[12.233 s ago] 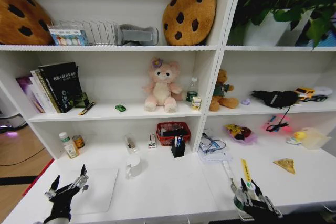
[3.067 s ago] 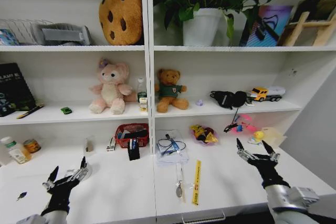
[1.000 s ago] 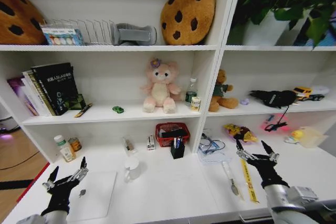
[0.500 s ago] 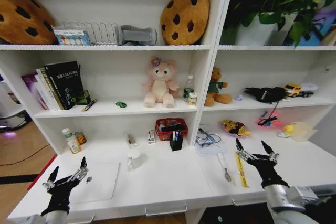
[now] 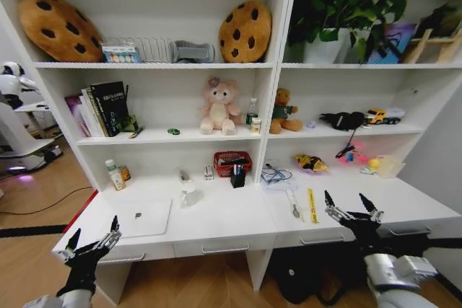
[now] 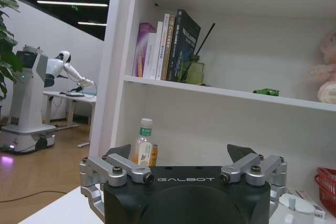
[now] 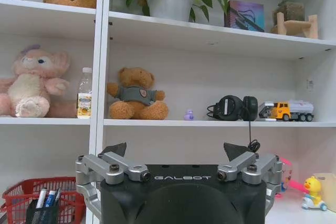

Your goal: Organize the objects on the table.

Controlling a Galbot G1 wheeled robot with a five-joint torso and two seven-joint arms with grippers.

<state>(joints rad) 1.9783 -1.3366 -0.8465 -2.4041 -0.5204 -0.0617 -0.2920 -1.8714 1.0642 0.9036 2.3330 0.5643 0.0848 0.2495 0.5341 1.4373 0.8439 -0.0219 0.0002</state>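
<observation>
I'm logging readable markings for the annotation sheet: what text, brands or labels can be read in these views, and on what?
"GALBOT": on the black body of the left gripper.
"GALBOT": on the black body of the right gripper.
Book spines, label of the desk bottle and label of the shelf bottle: print too small to read.

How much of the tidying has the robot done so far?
Nothing looks tidied yet. The silver laptop, white cup, yellow ruler and small bottles lie spread over the white desk. Nothing is in hand: the left pincer and right pincer hang open in front of the desk, touching nothing. All the sorting is left.
</observation>
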